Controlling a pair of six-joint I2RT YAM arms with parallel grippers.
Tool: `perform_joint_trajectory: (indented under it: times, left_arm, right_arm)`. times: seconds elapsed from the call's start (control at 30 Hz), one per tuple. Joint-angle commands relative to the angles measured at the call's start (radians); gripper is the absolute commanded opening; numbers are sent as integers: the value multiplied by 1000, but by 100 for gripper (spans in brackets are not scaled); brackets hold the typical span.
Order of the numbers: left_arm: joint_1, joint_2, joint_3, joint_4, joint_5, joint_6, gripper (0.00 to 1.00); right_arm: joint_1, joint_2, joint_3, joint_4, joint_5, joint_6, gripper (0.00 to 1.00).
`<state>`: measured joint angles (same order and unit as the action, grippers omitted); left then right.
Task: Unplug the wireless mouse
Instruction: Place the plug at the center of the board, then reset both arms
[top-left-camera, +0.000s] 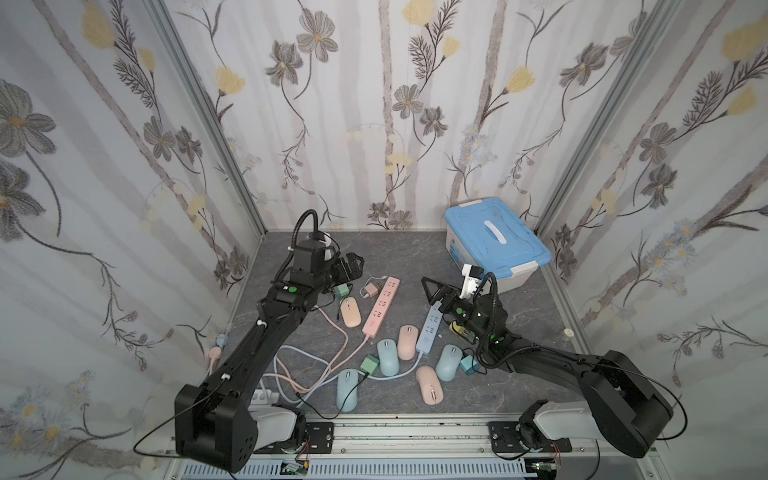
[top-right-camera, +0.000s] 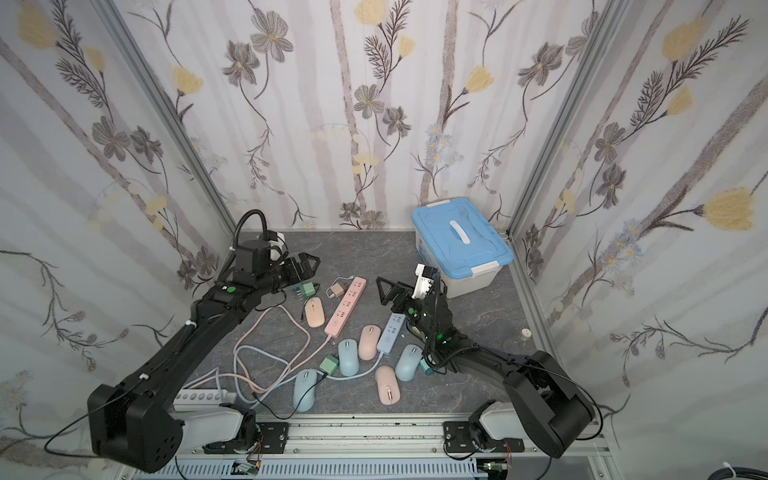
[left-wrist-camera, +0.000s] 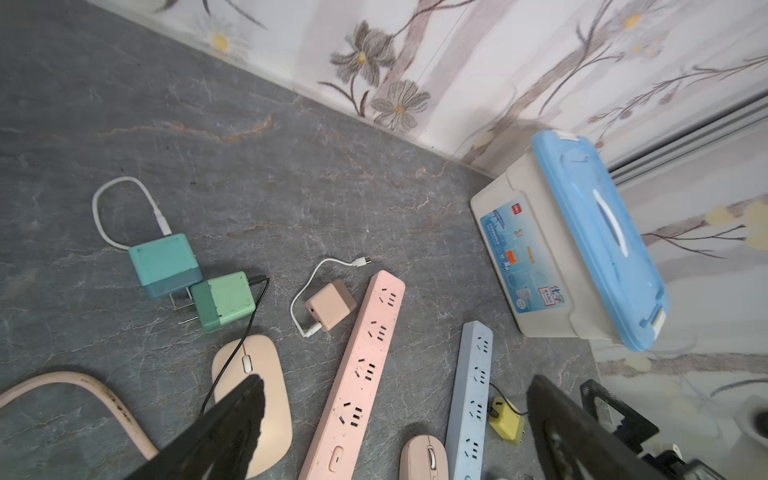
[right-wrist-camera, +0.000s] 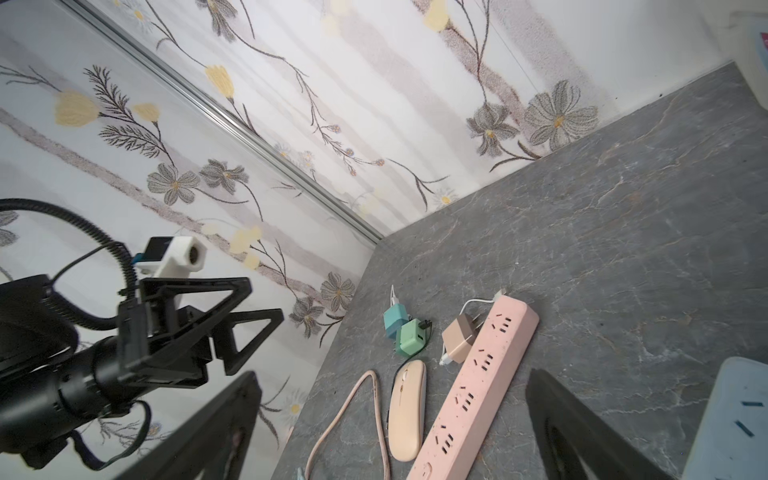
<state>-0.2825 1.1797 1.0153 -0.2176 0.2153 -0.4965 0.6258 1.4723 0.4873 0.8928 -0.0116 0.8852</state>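
Left gripper (top-left-camera: 356, 266) spread wide, empty. Peach oval plastic wireless mouse (top-left-camera: 350, 312) flat on grey marbled tabletop (top-left-camera: 415, 257), 6 o'clock of it in both top views, thin black cable (left-wrist-camera: 257, 307) draped across it. Right gripper (top-left-camera: 430, 291) spread, empty, at the mouse's 3 o'clock.

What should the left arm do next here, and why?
Probably lift the left gripper up and away. Its jaws stand open and empty near the pink mouse, and the black cable from the green charger seems to end loose beside that mouse, so the unplugging looks done.
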Motion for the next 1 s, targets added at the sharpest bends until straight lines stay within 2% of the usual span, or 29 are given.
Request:
perform_joint_trajectory:
  times: [0.0, 0.13, 0.17, 0.23, 0.33, 0.4, 0.47, 0.53, 0.67, 0.73, 0.77, 0.83, 0.97]
  left_arm:
    - [-3, -128, -108, 208, -36, 26, 100]
    - [-9, -188, -209, 230, -157, 26, 100]
    - [-7, -190, -231, 245, -169, 30, 100]
    - [-8, -195, -288, 328, -200, 38, 100]
    - [-7, -159, -323, 397, -319, 88, 100]
    - [-4, -96, -297, 395, -379, 177, 100]
    - [5, 0, -264, 395, -427, 293, 100]
    - [15, 100, -238, 419, -484, 378, 100]
    - [27, 308, -234, 510, -569, 534, 100]
    - [32, 371, -214, 505, -680, 566, 100]
    - [47, 372, -216, 514, -683, 551, 100]
    - [69, 337, -262, 563, -605, 549, 100]
    - [108, 253, -338, 575, -580, 519, 100]
  right_arm:
    - [12, -52, -28, 26, 110, -53, 99]
    - [24, -100, 61, -235, 195, -79, 99]
    - [26, -113, 57, -235, 194, -105, 98]
    - [42, -155, -1, -139, 213, -142, 98]
    - [70, -205, -148, 119, 357, -152, 99]
    - [69, -211, -160, 131, 398, -175, 99]
    - [65, -223, -83, -75, 393, -200, 99]
    - [67, -233, -38, -186, 379, -216, 99]
    - [67, -321, -136, -51, 431, -177, 99]
    - [65, -366, -139, -77, 469, -188, 99]
    - [62, -385, -125, -129, 488, -196, 99]
    - [50, -414, -114, -189, 499, -238, 99]
    - [8, -466, -168, -166, 545, -222, 99]
